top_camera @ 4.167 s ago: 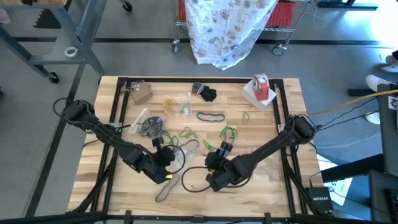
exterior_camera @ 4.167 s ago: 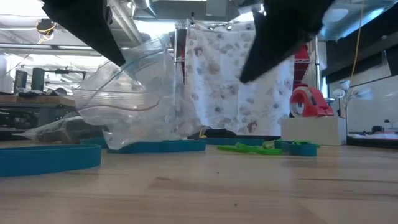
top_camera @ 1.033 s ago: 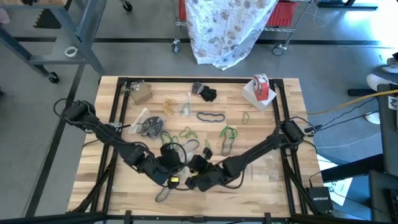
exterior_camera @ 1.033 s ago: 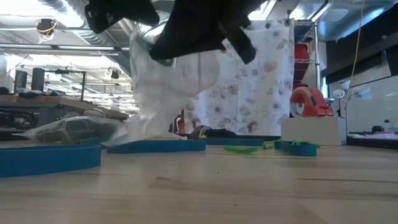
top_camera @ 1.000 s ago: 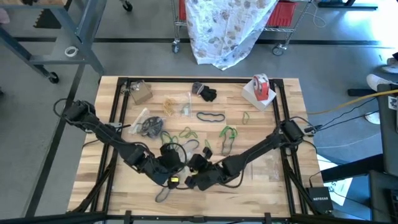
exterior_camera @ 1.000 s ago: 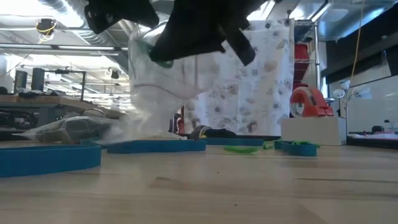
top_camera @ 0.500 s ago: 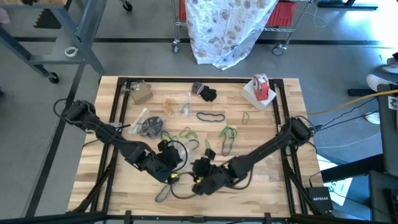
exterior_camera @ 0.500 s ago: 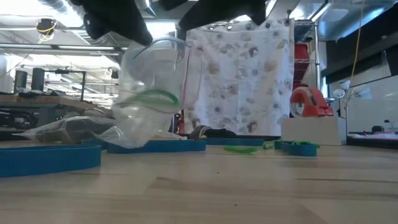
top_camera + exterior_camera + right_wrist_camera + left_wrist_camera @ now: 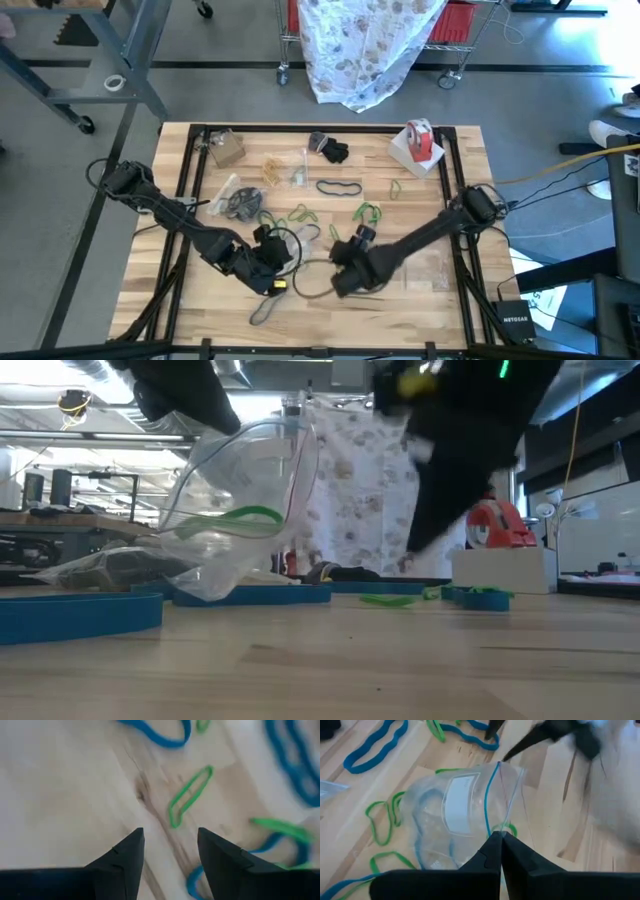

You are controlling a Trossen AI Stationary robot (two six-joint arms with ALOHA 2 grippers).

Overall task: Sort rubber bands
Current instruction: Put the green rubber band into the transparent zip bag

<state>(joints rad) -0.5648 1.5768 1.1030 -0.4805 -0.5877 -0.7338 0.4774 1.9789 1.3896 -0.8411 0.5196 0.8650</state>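
High view shows the left gripper (image 9: 272, 262) near the front middle of the table (image 9: 440, 290). Its fingers are pinched tight on the rim of a clear bag (image 9: 465, 815). In the low view the bag (image 9: 235, 510) hangs up off the wood with its mouth open, and a green band (image 9: 240, 515) lies inside it.

The right gripper (image 9: 350, 262) is just beside the bag, to its right. Its fingers (image 9: 125, 855) are spread apart and hold nothing. Right wrist view shows it over bare wood, near a loose green band (image 9: 189, 796) and some blue bands (image 9: 160, 735).

More rubber bands (image 9: 300, 215) lie spread over the middle of the table, green and blue. A tape roll (image 9: 418, 140) sits on a white box at the back right corner.
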